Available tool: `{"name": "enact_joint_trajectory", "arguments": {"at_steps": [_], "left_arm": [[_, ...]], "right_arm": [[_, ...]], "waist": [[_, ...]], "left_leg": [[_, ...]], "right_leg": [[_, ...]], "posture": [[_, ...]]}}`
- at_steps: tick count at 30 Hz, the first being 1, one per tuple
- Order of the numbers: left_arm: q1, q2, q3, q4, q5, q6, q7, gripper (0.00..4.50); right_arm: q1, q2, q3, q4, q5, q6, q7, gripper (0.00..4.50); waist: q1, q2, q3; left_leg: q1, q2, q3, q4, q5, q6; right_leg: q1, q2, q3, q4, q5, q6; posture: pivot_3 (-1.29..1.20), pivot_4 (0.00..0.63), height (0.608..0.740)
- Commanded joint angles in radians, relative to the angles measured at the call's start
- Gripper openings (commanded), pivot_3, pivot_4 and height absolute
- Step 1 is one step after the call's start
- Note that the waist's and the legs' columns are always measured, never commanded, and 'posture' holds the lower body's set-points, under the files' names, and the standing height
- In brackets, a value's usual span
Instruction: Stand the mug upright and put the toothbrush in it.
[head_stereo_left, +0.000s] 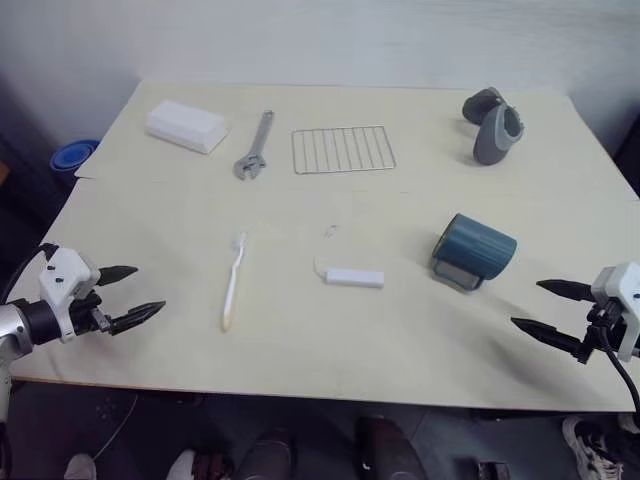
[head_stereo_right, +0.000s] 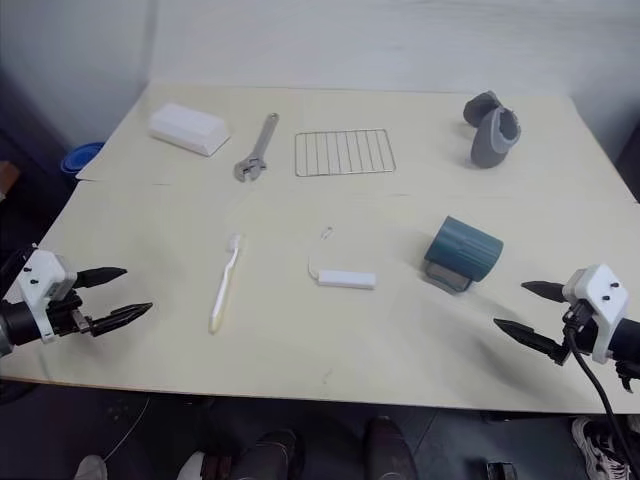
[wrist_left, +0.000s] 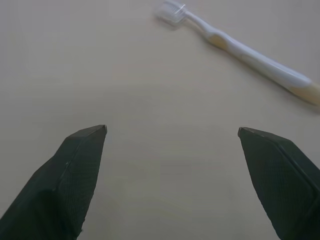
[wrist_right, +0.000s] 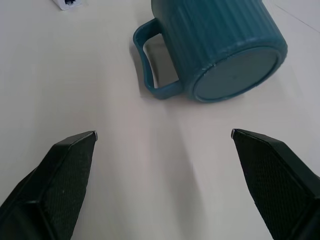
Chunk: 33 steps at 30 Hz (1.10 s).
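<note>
The dark teal mug (head_stereo_left: 475, 250) lies on its side right of the table's middle. In the right wrist view the mug (wrist_right: 215, 45) turns its base and handle (wrist_right: 150, 65) toward my right gripper (wrist_right: 163, 134). That right gripper (head_stereo_left: 525, 304) hovers open at the table's front right, a short way from the mug and holding nothing. Left of centre the slim white toothbrush (head_stereo_left: 233, 282) lies flat with its bristle head at the far end. My left gripper (head_stereo_left: 150, 289) is open and empty at the front left, apart from the toothbrush (wrist_left: 240, 50).
A white adapter (head_stereo_left: 354, 277) with a thin cable lies between toothbrush and mug. Along the back of the table (head_stereo_left: 300, 350) are a white box (head_stereo_left: 186, 126), a metal wrench (head_stereo_left: 255, 146), a wire rack (head_stereo_left: 343, 149) and grey curved objects (head_stereo_left: 492, 125). A blue bowl (head_stereo_left: 72, 155) sits off the left edge.
</note>
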Motion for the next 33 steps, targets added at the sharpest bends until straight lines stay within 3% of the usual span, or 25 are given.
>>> {"name": "enact_joint_trajectory", "arguments": {"at_steps": [1,10,13,17,21,24,33], "left_arm": [[-0.024,0.022,0.018,0.002,-0.008,-0.008,-0.007,4.47],[-0.125,0.057,-0.035,-0.185,-0.114,0.147,-0.078,4.47],[-0.174,0.114,-0.070,-0.322,-0.195,0.256,-0.131,4.47],[-0.224,0.201,-0.117,-0.424,-0.265,0.334,-0.243,4.47],[-0.263,0.265,-0.153,-0.425,-0.260,0.313,-0.338,4.47],[-0.303,0.273,-0.180,-0.383,-0.234,0.290,-0.355,4.47],[-0.302,0.259,-0.182,-0.386,-0.208,0.275,-0.337,4.47]], "right_arm": [[0.008,-0.009,-0.020,0.000,0.002,-0.019,0.005,4.50],[-0.005,-0.069,-0.007,-0.334,0.107,0.154,-0.002,4.50],[-0.125,-0.079,0.106,-0.497,0.141,0.272,-0.106,4.50],[-0.361,-0.037,0.384,-0.586,0.084,0.396,-0.200,4.50],[-0.600,0.151,0.675,-0.476,-0.057,0.465,-0.319,4.50],[-0.688,0.240,0.832,-0.358,-0.186,0.397,-0.316,4.50],[-0.801,0.366,0.944,-0.040,-0.332,0.301,-0.285,4.50]], "waist": [[0.011,0.000,0.000],[0.017,0.000,0.000],[0.008,0.000,0.000],[0.002,0.000,0.000],[-0.009,0.000,0.001],[-0.012,0.000,0.001],[-0.013,-0.001,0.001]], "left_leg": [[0.000,0.000,0.001,-0.001,0.000,0.000],[0.000,0.001,0.002,-0.006,0.000,0.000],[0.001,0.003,0.004,-0.006,0.000,-0.001],[0.000,0.004,0.005,-0.007,0.000,-0.001],[0.000,0.004,0.005,-0.008,0.000,-0.002],[-0.001,0.003,0.006,-0.008,0.001,-0.002],[-0.008,0.000,0.009,-0.006,0.001,0.000]], "right_leg": [[0.000,0.000,0.000,-0.001,0.000,0.000],[-0.002,0.000,0.001,-0.003,0.000,0.000],[-0.003,0.001,0.003,-0.003,0.000,0.001],[-0.004,0.002,0.005,-0.003,0.000,0.001],[-0.005,0.002,0.006,-0.004,0.000,0.001],[-0.008,0.003,0.006,-0.002,0.000,0.001],[-0.017,0.006,0.008,0.006,0.000,0.001]], "posture": [[0.00,0.150,0.740],[0.00,0.150,0.740],[0.00,0.150,0.740],[0.00,0.150,0.740],[0.00,0.150,0.740],[0.00,0.150,0.740],[0.00,0.150,0.740]]}}
